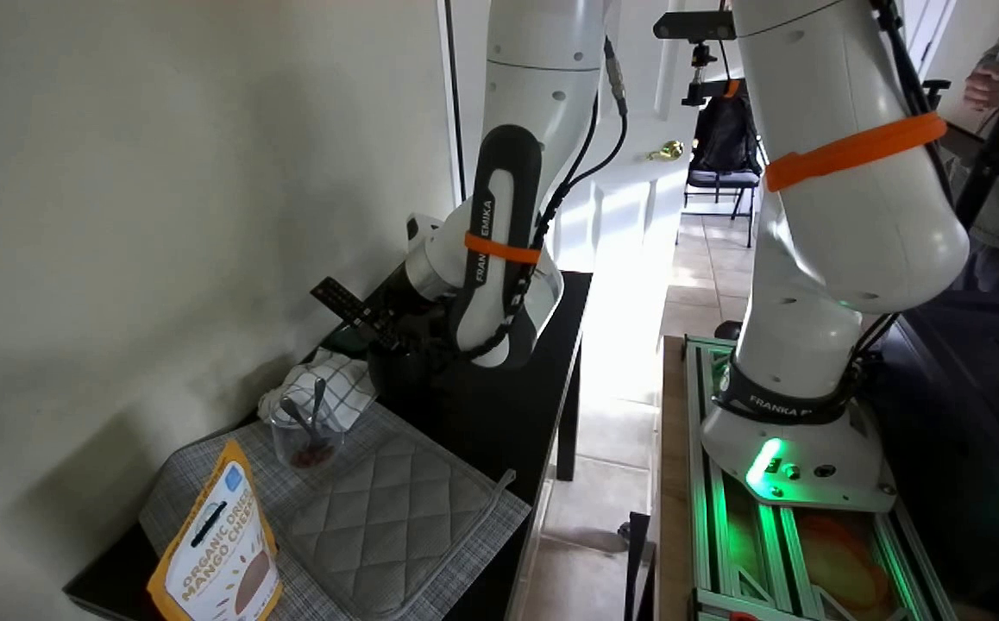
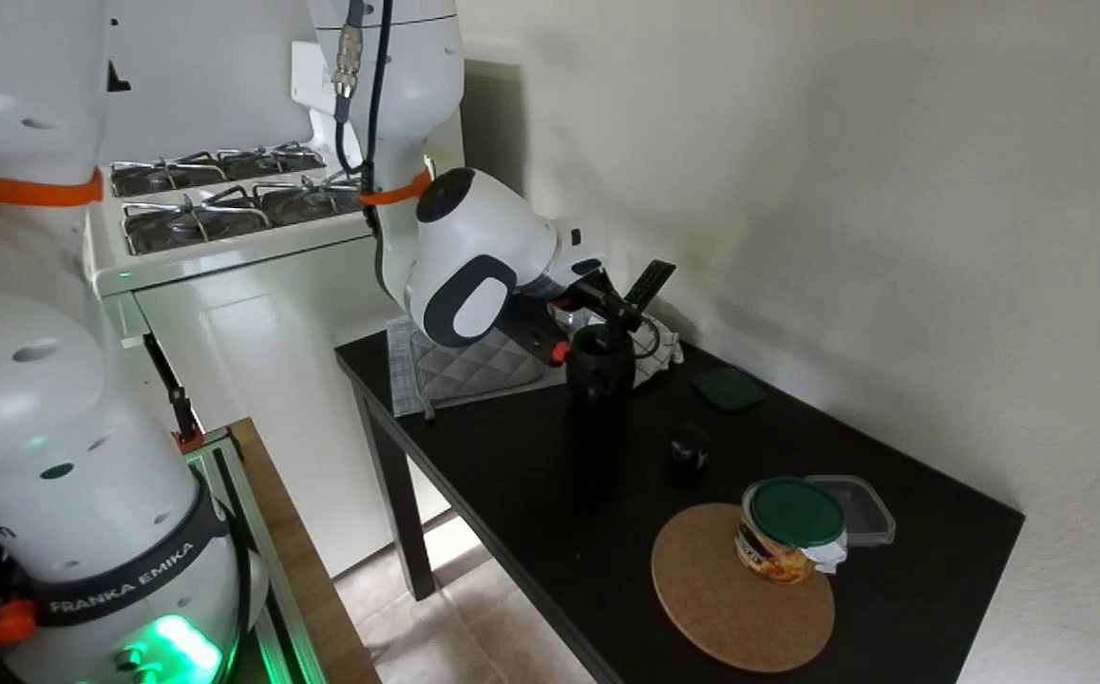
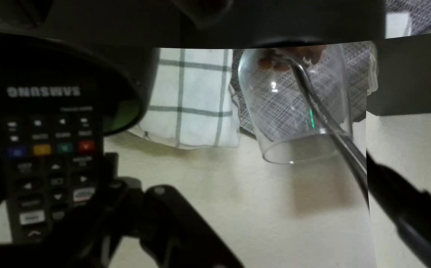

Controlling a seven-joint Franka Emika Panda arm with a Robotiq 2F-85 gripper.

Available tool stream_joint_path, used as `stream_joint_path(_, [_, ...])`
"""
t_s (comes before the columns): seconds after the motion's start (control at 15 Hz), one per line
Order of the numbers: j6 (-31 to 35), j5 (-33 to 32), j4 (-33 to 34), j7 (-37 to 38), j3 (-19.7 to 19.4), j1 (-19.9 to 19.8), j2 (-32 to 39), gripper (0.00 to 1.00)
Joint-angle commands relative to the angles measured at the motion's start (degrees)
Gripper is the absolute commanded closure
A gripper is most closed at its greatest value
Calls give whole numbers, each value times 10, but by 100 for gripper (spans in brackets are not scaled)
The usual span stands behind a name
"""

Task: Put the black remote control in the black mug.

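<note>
My gripper (image 2: 628, 312) is shut on the black remote control (image 2: 654, 280), whose free end sticks up at a slant in both exterior views. In the wrist view the remote control (image 3: 51, 130) stands between the fingers (image 3: 110, 169), its SAMSUNG end overlapping the dark round mouth of the black mug (image 3: 146, 70). Upright on the dark table, the black mug (image 2: 599, 366) is directly below the gripper. Dark parts merge there, so I cannot tell how far the remote's lower end reaches inside.
Beside the mug are a checked cloth (image 1: 348, 384) and a clear glass (image 1: 305, 435) with spoons. A quilted mat (image 1: 396, 517) and mango bag (image 1: 223, 552) lie beyond. Elsewhere are a small black jar (image 2: 689, 448), cork board (image 2: 702, 617) and green-lidded can (image 2: 787, 527). A wall borders the table.
</note>
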Motion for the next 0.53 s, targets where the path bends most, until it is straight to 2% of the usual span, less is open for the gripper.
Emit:
stream_joint_path(0.0, [22,-3,-24,-5,5,5,-14,77])
stream_joint_path(0.47, [2,-4,-40,-11,6,5,-18,77])
